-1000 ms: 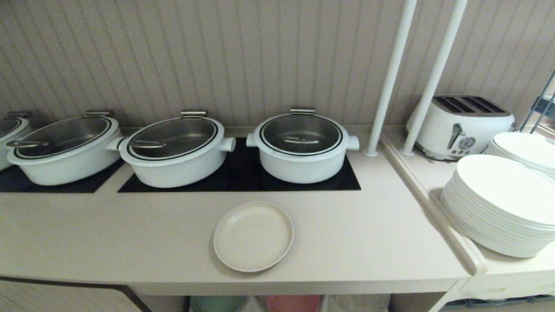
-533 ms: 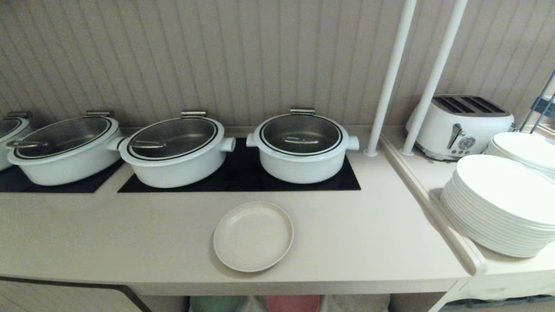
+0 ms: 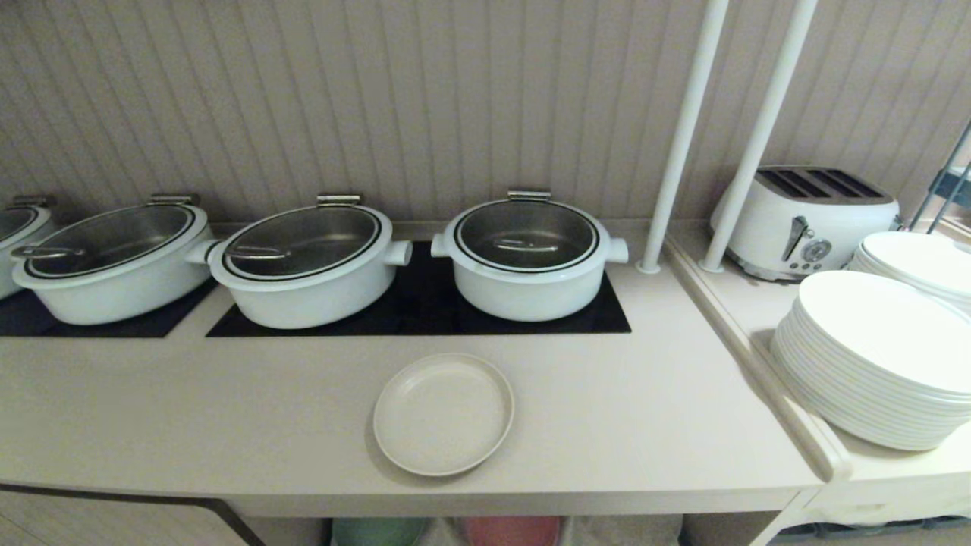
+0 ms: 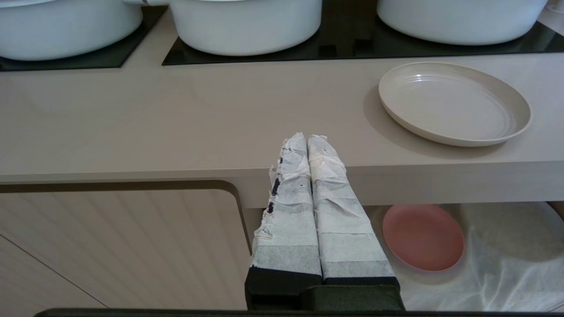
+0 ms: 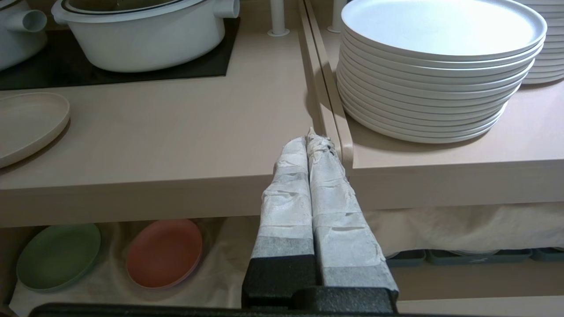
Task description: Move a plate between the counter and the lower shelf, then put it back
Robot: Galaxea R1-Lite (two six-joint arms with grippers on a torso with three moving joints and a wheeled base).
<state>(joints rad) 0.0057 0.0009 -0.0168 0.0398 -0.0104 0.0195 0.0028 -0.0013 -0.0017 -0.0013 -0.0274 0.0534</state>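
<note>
Nothing has moved since the earlier frames: plate, pots and stacks sit where they were, head view unshifted.

Nearest: both grippers parked in front of the counter's front edge, out of the head view. Left gripper (image 4: 307, 140) clenched, taped fingers pressed together, empty, fingertips level with the front edge, plate off to one side and apart. Right gripper (image 5: 312, 140) also clenched and empty, fingertips at the front edge where the counter (image 3: 190, 409) meets the narrower side top (image 3: 758, 303).

Under the counter, the lower shelf (image 5: 229, 246): 1 green plate (image 5: 57, 256) and 1 pink plate (image 5: 164, 253) side by side on a white cloth (image 4: 498, 264), not touching.

On the counter: 1 cream plate (image 3: 443, 413), flat, rim up, just inside the front edge, roughly mid-length. Round, so no long axis or heading. Nothing on it or touching it; bare counter all round.

Behind it: 2 black hob panels (image 3: 425, 311); 3 white pots fully visible (image 3: 527, 258) (image 3: 303, 262) (image 3: 114, 258) with glass lids, a fourth cut off at the counter's left end (image 3: 19, 227). The nearest pot stands well behind the plate.

Far right corner: 2 white poles (image 3: 683, 136) (image 3: 758, 136). On the side top: 2 stacks of white dinner plates (image 3: 872, 356) (image 3: 918, 262), 1 toaster (image 3: 804, 220) at the back.
</note>
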